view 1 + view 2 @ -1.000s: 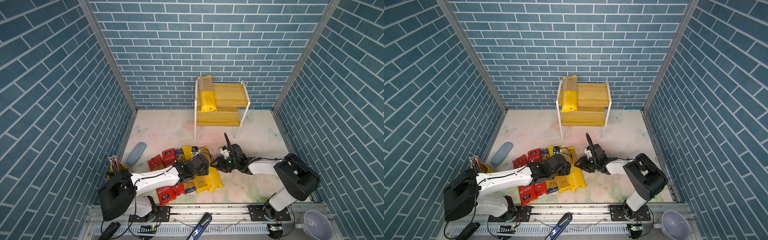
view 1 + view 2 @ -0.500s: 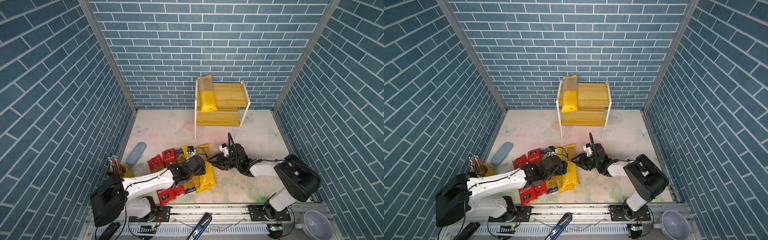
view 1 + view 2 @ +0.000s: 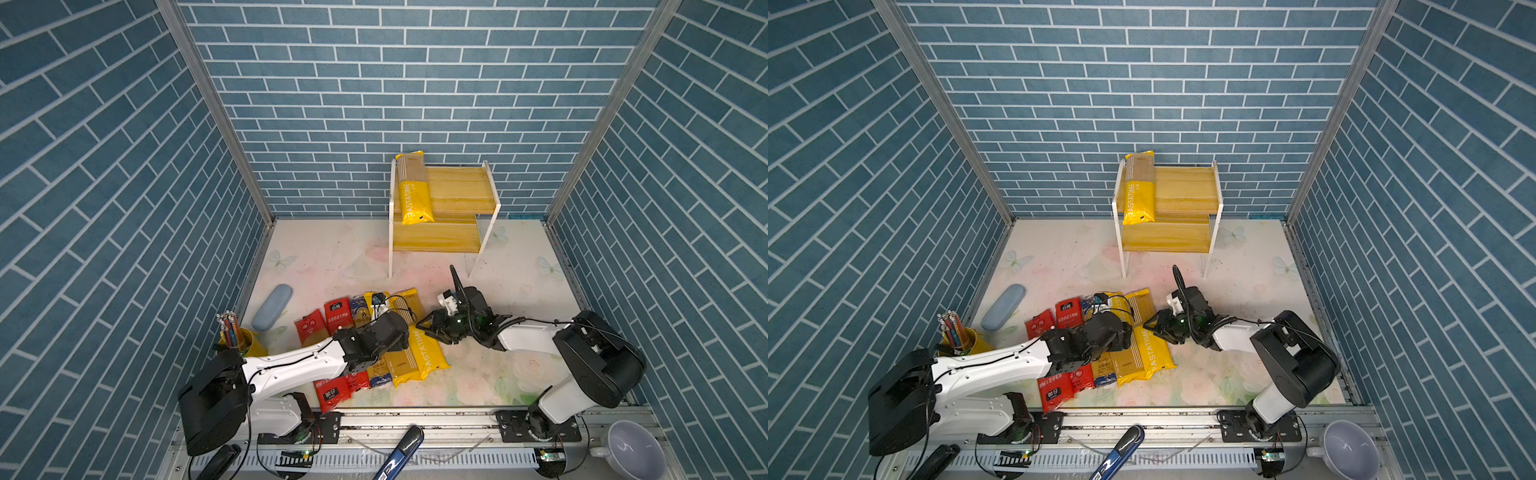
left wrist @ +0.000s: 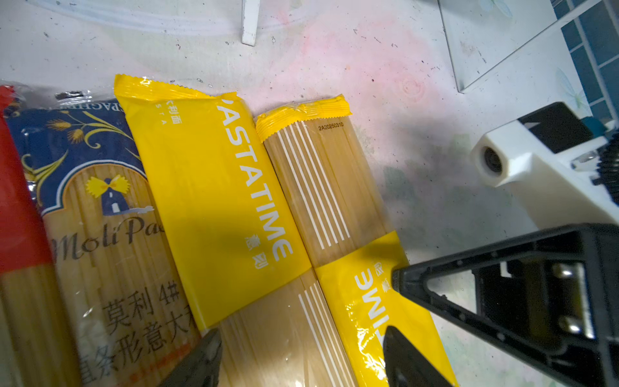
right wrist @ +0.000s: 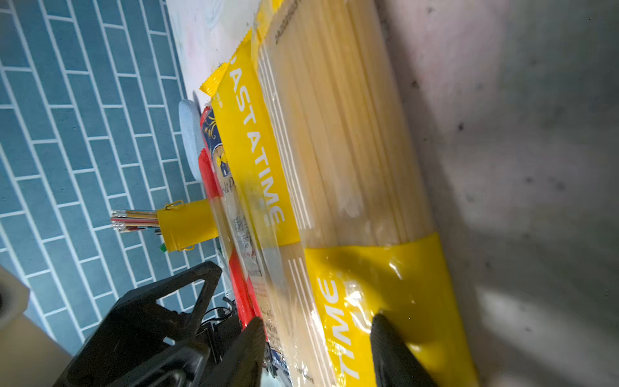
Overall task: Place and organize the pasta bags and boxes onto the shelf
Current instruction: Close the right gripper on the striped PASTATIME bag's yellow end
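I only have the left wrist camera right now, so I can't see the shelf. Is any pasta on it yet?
Observer: Yes. One yellow PASTATIME pack lies on the shelf's top board, at its left end.
Operator: How many packs aren't shelved?
Observer: Five in a row; your view cuts off the leftmost red-ended pack.
Operator: Is the right claw open?
Observer: Yes, the right claw stands open, fingers apart over the outermost yellow pack.
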Controlling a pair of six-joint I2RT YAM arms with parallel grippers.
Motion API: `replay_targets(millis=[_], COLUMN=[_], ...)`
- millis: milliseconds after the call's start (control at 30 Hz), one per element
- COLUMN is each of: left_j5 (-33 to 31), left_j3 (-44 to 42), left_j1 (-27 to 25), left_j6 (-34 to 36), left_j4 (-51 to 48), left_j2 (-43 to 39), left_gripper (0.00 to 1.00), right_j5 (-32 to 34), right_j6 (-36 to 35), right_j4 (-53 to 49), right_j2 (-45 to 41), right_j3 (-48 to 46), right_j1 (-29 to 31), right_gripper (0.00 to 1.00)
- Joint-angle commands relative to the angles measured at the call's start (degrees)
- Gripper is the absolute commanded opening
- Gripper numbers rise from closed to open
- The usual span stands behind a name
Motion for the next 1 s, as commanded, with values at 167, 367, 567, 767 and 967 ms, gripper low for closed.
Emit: replay_targets(millis=[167, 367, 567, 767, 967], left_j5=[5.75, 7.76, 8.14, 9.75, 8.71], left_j3=[1.89, 3.11, 1.68, 0.67, 1.03], left_j1=[0.22, 0.22, 0.75, 1.17, 3.29], left_j6=[1.24, 1.21, 0.42, 0.22, 0.91], left_j4=[5.57, 8.03, 10.00, 10.92, 5.33], left_j2=[5.07, 10.34, 11.79, 11.49, 3.04], left_gripper=[0.75, 0.74, 0.71, 0.66, 0.69], right_j5=[7.11, 2.18, -5.20, -8.43, -9.05], right_j6=[-18.96, -19.66, -13.81, -3.10, 4.54], right_j4=[-29.85, -26.44, -10.89, 10.89, 21.78], right_j2=[-3.12, 1.89, 7.53, 8.67, 6.11], right_j3=[6.99, 7.50, 6.52, 2.34, -0.60], right_j1=[-3.52, -3.62, -1.05, -0.94, -0.99], right_gripper=[0.59, 0.56, 0.49, 0.32, 0.13])
